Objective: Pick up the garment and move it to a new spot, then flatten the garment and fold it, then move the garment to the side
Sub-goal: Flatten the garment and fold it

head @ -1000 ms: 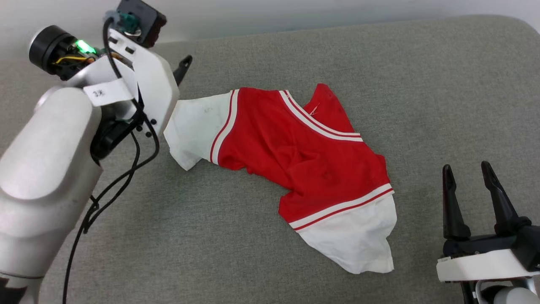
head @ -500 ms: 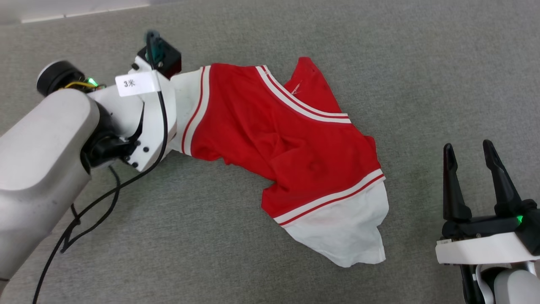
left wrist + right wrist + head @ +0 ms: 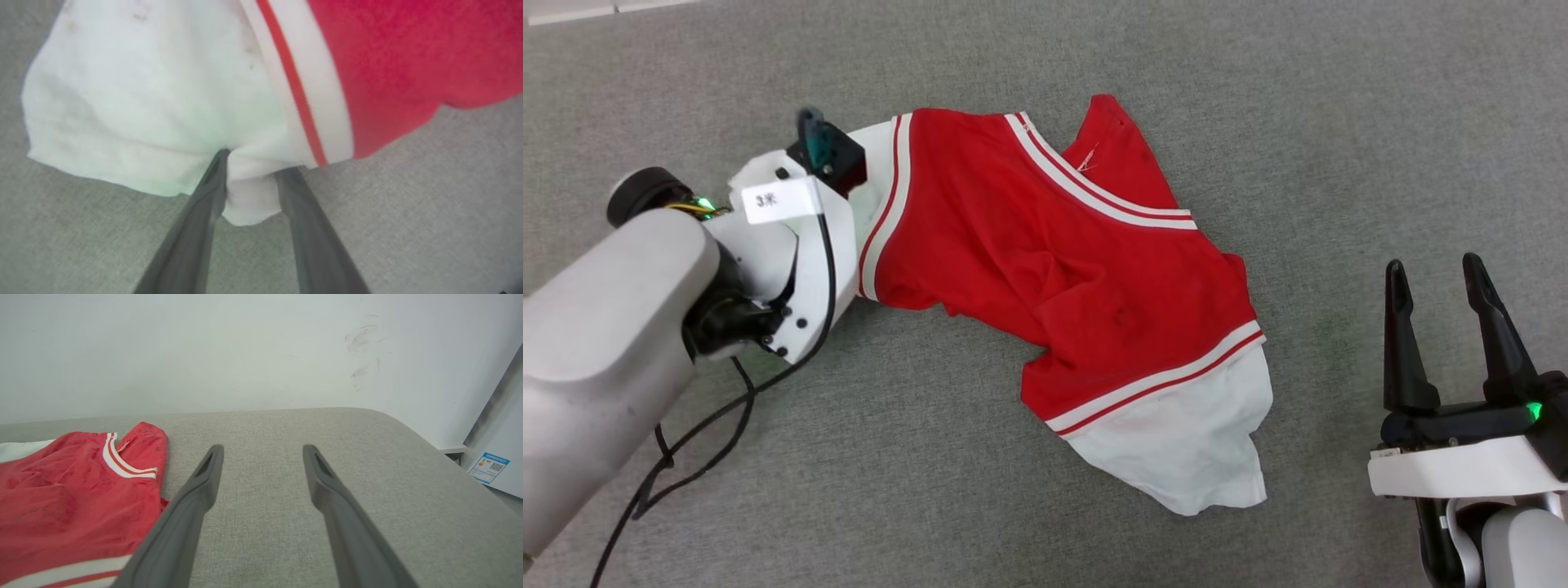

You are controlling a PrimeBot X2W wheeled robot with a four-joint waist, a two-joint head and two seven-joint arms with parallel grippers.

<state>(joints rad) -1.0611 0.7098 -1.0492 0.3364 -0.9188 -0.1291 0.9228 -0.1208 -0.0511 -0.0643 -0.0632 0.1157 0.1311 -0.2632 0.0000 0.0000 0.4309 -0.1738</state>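
The red jersey lay crumpled on the grey fabric surface, 1 white sleeve pinched between the left gripper's fingers, while the right gripper hovered apart from it, fingers spread open and empty.

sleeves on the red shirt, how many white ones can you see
2: one sleeve between the left claw's fingers, the other sleeve lying free at the shirt's lower right end.
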